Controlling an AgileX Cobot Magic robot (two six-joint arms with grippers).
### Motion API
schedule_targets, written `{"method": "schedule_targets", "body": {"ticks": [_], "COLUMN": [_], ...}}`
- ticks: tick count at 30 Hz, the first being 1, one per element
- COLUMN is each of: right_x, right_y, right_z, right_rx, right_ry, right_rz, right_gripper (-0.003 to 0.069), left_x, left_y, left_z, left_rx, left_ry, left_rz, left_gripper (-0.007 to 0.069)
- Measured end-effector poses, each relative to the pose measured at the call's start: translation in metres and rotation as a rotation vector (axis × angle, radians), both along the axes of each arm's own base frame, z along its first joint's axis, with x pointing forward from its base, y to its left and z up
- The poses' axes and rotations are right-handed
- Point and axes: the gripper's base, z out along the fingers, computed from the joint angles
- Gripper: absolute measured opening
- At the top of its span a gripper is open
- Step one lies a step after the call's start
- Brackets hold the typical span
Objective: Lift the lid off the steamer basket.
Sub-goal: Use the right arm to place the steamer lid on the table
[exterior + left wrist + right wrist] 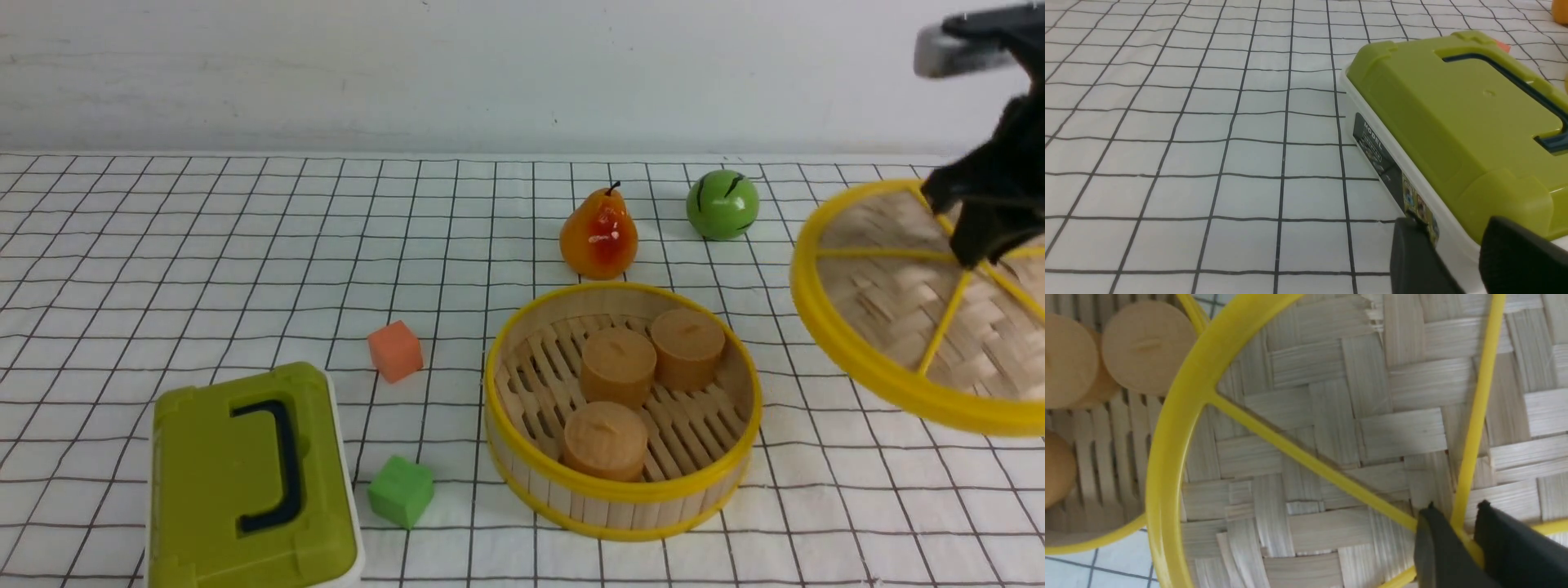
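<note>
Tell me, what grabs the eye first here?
The round woven bamboo lid with yellow rim and spokes hangs tilted at far right, gripped at its centre by the black right gripper. Left of it the round bamboo-slat steamer basket sits open, three tan round blocks inside.

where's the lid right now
In the front view the lid is at the far right, held up at a tilt by the right gripper clamped at its centre, just right of the open steamer basket.
</note>
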Motion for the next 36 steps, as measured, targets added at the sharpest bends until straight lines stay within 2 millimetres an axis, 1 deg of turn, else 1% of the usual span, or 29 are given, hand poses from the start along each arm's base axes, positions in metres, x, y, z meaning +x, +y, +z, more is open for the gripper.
{"method": "schedule_targets", "body": {"ticks": [5, 7, 11, 17, 18, 21, 24, 26, 27, 28, 29, 30, 33, 36], "right_x": [0.012, 0.014, 0.029, 0.041, 0.042, 0.047, 0.049, 0.050, 0.050, 0.050, 0.050, 0.049, 0.046, 0.035], "right_y": [-0.009, -0.009, -0.010, -0.010, -0.010, -0.010, -0.010, -0.010, -0.010, -0.010, -0.010, -0.010, -0.010, -0.008], "right_z": [-0.039, -0.045, -0.071, -0.104, -0.106, -0.123, -0.133, -0.135, -0.135, -0.135, -0.135, -0.134, -0.128, -0.092], "right_rx": [0.002, 0.001, 0.000, 0.006, 0.007, 0.007, 0.007, 0.011, 0.015, 0.015, 0.016, 0.017, 0.017, 0.039], "right_ry": [0.006, 0.010, 0.033, 0.098, 0.104, 0.138, 0.162, 0.166, 0.165, 0.166, 0.169, 0.172, 0.174, 0.101], "right_rz": [-0.035, -0.037, -0.041, -0.063, -0.064, -0.068, -0.070, -0.081, -0.088, -0.089, -0.091, -0.092, -0.089, -0.070], "right_gripper": [0.0105, 0.0105, 0.0105, 0.0105, 0.0105, 0.0125, 0.0158, 0.0197, 0.0229, 0.0239, 0.0279, 0.0300, 0.0325, 0.0328], "left_x": [0.000, 0.000, 0.000, 0.000, 0.000, 0.000, 0.000, 0.000, 0.000, 0.000, 0.000, 0.000, 0.000, 0.000], "left_y": [0.000, 0.000, 0.000, 0.000, 0.000, 0.000, 0.000, 0.000, 0.000, 0.000, 0.000, 0.000, 0.000, 0.000], "left_z": [0.000, 0.000, 0.000, 0.000, 0.000, 0.000, 0.000, 0.000, 0.000, 0.000, 0.000, 0.000, 0.000, 0.000], "left_rx": [0.000, 0.000, 0.000, 0.000, 0.000, 0.000, 0.000, 0.000, 0.000, 0.000, 0.000, 0.000, 0.000, 0.000], "left_ry": [0.000, 0.000, 0.000, 0.000, 0.000, 0.000, 0.000, 0.000, 0.000, 0.000, 0.000, 0.000, 0.000, 0.000], "left_rz": [0.000, 0.000, 0.000, 0.000, 0.000, 0.000, 0.000, 0.000, 0.000, 0.000, 0.000, 0.000, 0.000, 0.000], "left_gripper": [0.0239, 0.0239, 0.0239, 0.0239, 0.0239, 0.0239, 0.0239, 0.0239, 0.0239, 0.0239, 0.0239, 0.0239, 0.0239, 0.0239]}}
